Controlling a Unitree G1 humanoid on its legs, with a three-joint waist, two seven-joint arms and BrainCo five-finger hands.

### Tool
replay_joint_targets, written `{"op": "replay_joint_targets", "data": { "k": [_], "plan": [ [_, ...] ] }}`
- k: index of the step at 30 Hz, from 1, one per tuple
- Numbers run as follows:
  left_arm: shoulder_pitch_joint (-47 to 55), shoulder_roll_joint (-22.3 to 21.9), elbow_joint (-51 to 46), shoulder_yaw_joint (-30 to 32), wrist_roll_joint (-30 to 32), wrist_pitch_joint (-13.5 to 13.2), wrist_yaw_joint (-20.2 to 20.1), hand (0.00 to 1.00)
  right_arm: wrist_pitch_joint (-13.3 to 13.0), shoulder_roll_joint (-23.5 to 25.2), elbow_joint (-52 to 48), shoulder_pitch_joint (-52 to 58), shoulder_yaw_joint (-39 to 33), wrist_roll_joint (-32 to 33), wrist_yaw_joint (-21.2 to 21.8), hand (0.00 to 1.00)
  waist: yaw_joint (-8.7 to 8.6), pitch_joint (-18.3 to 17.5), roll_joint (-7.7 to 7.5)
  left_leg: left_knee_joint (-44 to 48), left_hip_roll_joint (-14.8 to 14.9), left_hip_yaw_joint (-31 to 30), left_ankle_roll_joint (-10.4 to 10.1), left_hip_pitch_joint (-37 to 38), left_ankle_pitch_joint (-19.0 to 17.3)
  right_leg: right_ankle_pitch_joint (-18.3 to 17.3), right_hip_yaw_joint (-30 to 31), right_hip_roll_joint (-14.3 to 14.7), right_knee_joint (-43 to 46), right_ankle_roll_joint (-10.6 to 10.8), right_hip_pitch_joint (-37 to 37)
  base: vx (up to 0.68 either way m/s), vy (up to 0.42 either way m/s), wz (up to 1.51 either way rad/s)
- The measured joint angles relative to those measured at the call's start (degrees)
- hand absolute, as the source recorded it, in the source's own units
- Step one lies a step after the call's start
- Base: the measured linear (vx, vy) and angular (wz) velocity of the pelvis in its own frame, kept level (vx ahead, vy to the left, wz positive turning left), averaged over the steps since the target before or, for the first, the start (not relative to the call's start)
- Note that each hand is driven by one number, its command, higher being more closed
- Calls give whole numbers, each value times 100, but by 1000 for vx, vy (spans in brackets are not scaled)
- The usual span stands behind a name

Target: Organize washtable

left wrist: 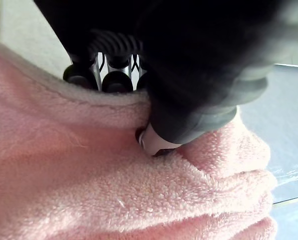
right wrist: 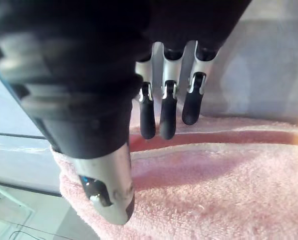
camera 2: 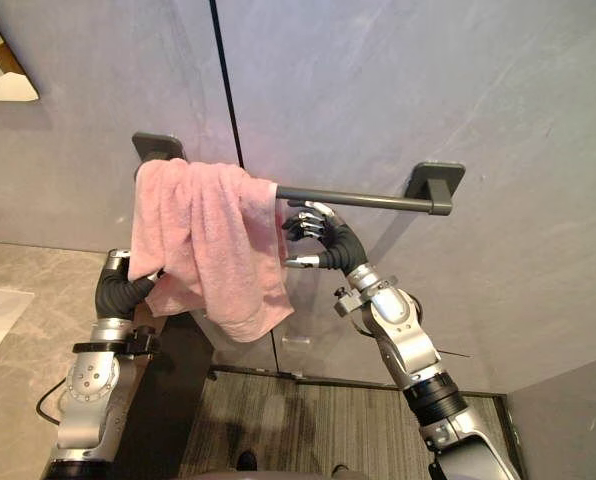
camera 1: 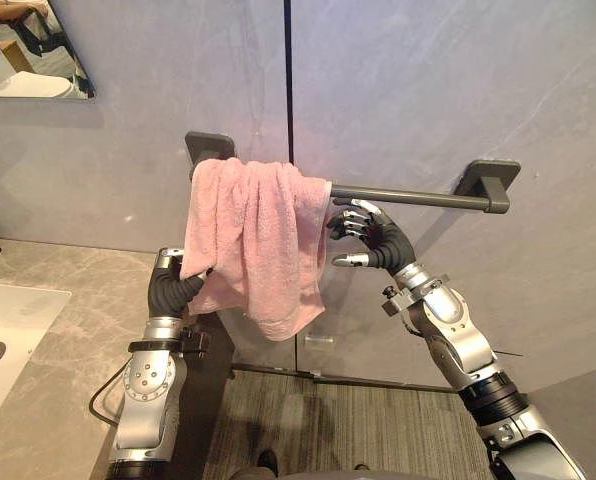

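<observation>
Grey wall panels (camera 1: 428, 90) are carrying a dark towel bar (camera 1: 408, 197), and a pink towel (camera 1: 253, 235) is hanging bunched over its left end.
The left hand (left wrist: 189, 90) is reaching up under the towel's lower left part; in its wrist view the thumb (left wrist: 155, 142) is pressing into the cloth while the dark fingertips (left wrist: 116, 81) are sitting on the far side of the hem, so it is pinching a fold. The right hand (camera 1: 378, 240) is hovering just under the bar at the towel's right edge, its fingers (right wrist: 168, 117) loosely extended with tips touching the cloth and gripping nothing. A marble countertop (camera 1: 68, 290) with a white sink (camera 1: 8, 330) is lying to the left, below a mirror (camera 1: 28, 50).
</observation>
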Motion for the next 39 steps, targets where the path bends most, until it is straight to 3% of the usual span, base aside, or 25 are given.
{"op": "replay_joint_targets", "data": {
  "k": [12, 13, 29, 39],
  "plan": [
    [-5, -51, -57, -19, 0, 0, 1, 100, 16, 183, 4, -145, 380, 52, 105, 0, 4, -3, 4, 0, 1, 2, 0, 0, 0, 1, 1, 0, -1, -2, -2, 0, 0, 0],
    [-5, -62, -57, -19, 0, 0, 1, 100, 16, 204, 11, -151, 381, 52, 105, 100, 4, -3, 4, 0, 1, 2, 0, 0, 0, 1, 1, 0, -1, -1, -2, 0, 0, 0],
    [-46, -211, -65, -24, 0, 0, 1, 100, 58, 368, 308, -228, 598, 44, 103, 100, 7, -94, 116, -2, 5, -12, -7, 0, 7, 1, -18, 2, -4, -2, 1, 0, 0, 0],
    [-48, -211, -158, -30, 0, 0, -2, 100, 53, 423, 428, -248, 589, 35, 105, 100, 12, -100, 106, -6, 8, -37, -11, 0, 18, 37, -56, 5, -84, -12, 30, 0, 0, 1]
  ]
}}
